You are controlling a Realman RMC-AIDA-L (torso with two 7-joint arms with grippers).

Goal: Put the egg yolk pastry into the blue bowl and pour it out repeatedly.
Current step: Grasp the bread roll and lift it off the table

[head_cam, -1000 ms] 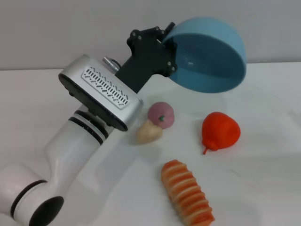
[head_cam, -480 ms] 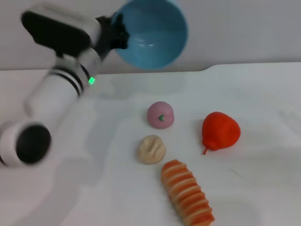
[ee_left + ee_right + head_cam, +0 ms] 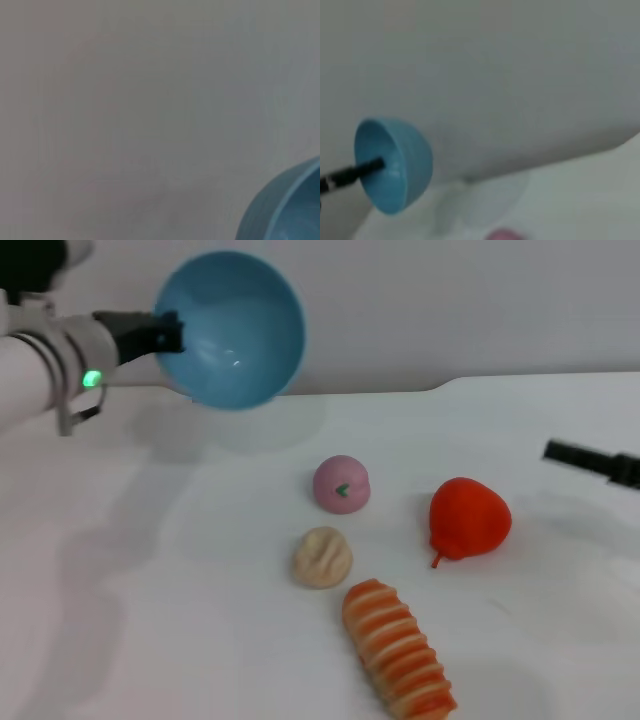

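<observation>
The blue bowl [image 3: 232, 328] is clamped by its rim in the left gripper [image 3: 165, 333], held aloft, tipped and empty. The egg yolk pastry [image 3: 321, 557] lies on the table [image 3: 150, 620], well below and apart. The pouring step appears finished; next, the bowl must be lowered and righted. Only a tip of the right gripper [image 3: 592, 460] is seen; its state cannot be told.

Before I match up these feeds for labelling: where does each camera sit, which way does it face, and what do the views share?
Head view: on the robot's head, facing forward and down at the white table; shows the left gripper holding the tipped blue bowl aloft, the egg yolk pastry on the table, and the right gripper at the edge.
Left wrist view: on the left wrist, facing a blank wall; only the bowl's rim shows, none of the robot.
Right wrist view: on the right wrist, facing across at the bowl and the left gripper's fingers.
Shared: the blue bowl appears in all three.
</observation>
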